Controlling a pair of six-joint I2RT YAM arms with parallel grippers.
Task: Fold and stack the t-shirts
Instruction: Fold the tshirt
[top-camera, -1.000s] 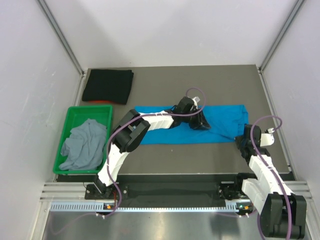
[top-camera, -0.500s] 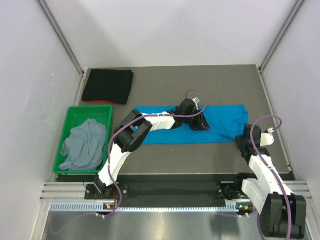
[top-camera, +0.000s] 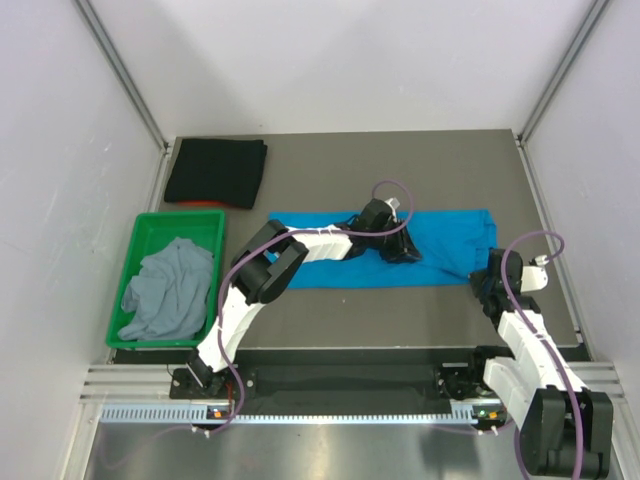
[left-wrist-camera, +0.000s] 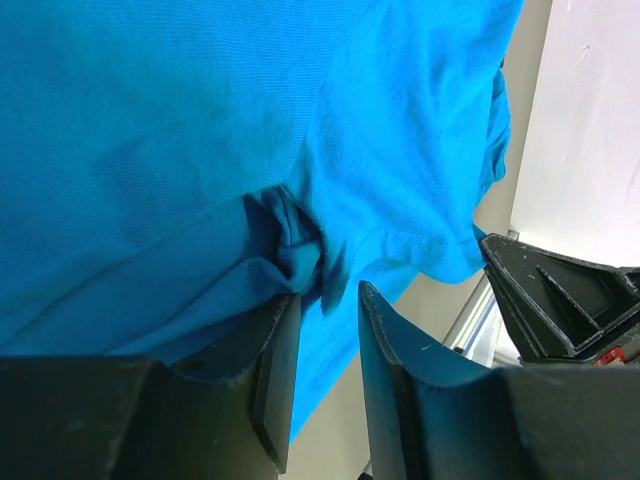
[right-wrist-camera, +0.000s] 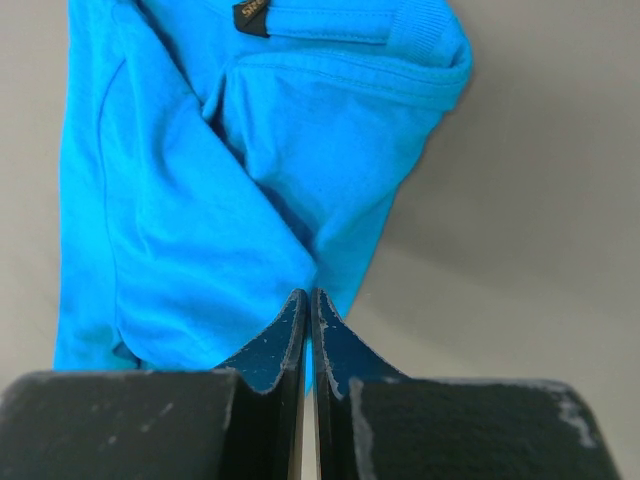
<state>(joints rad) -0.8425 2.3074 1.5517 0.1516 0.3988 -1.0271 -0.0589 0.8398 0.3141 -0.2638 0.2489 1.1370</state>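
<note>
At mid-shirt we find L gripper (left-wrist-camera: 320, 300) quarter-open astride blue t-shirt (left-wrist-camera: 150, 150) crease; R gripper (right-wrist-camera: 308, 297) clamps corner; fold incomplete.

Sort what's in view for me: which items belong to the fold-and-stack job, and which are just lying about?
Part of the job:
blue t-shirt
black t-shirt
red t-shirt
grey t-shirt

Just lying about:
green bin, with the grey t-shirt in it

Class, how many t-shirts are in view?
4: blue t-shirt spread mid-table, black t-shirt folded far left, a red one under it, grey t-shirt crumpled in the green bin. Others may lie hidden.
</note>
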